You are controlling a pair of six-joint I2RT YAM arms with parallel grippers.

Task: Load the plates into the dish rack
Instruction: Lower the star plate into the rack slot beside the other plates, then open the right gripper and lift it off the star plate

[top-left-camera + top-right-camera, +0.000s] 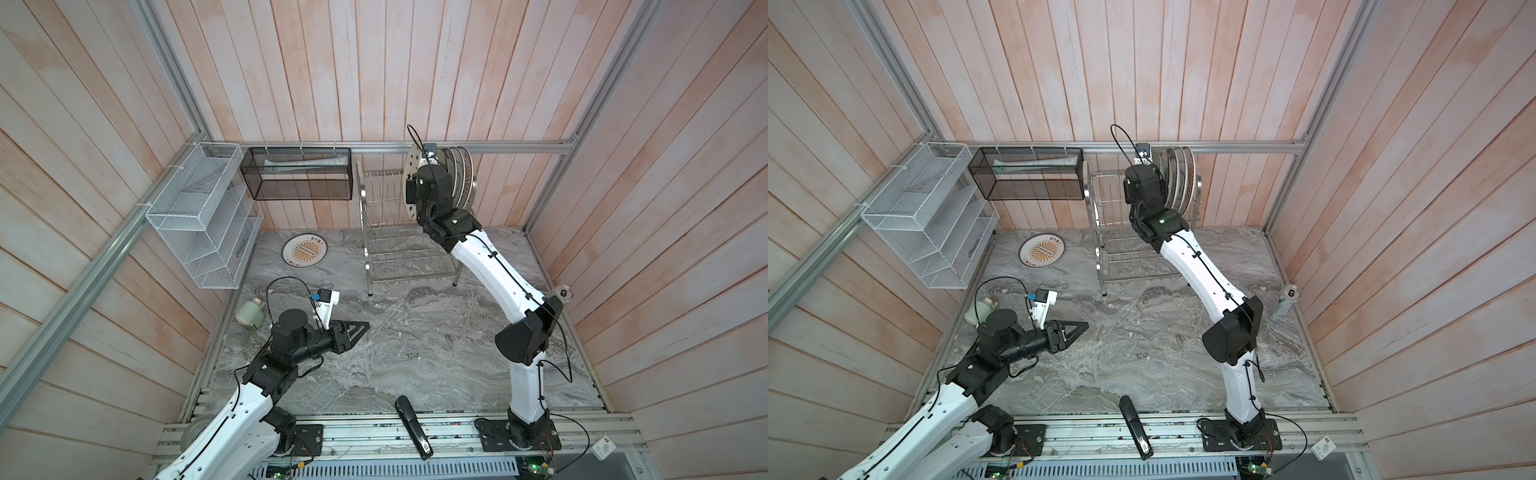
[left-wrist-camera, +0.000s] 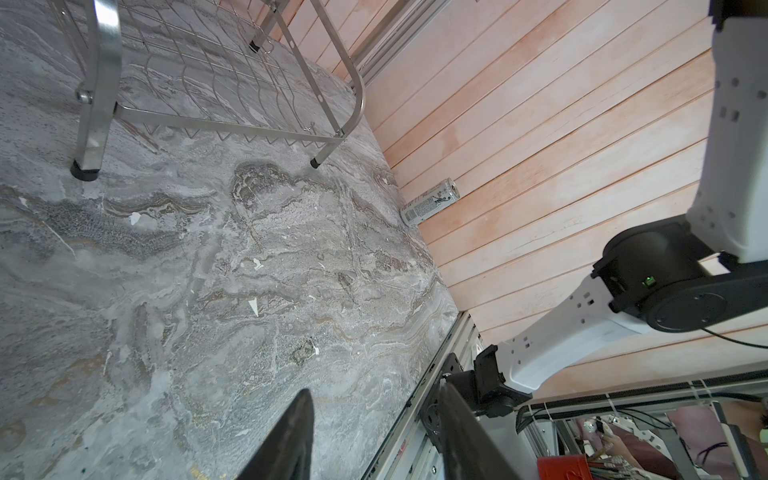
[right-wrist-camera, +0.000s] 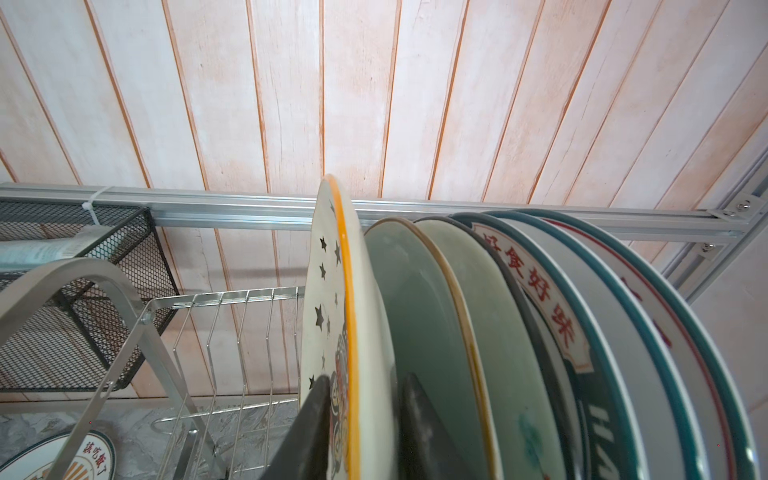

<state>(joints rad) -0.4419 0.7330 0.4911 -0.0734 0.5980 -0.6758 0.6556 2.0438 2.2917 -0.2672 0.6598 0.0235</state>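
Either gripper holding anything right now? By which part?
Left gripper: open, empty. Right gripper straddles the star plate at its rim; whether it clamps cannot be told.

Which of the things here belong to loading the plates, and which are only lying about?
Job: dish rack, racked plates, star plate, sunburst plate on the table.
Lying about: drink can, stapler, pale green bottle, white mesh organizer, black mesh basket.

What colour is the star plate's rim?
Orange; the star plate shows best in the right wrist view.

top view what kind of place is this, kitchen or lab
Likely a lab mock-up of a kitchen: two robot arms bolted to an aluminium rail, plank walls around a marble-look tabletop, a dish rack.
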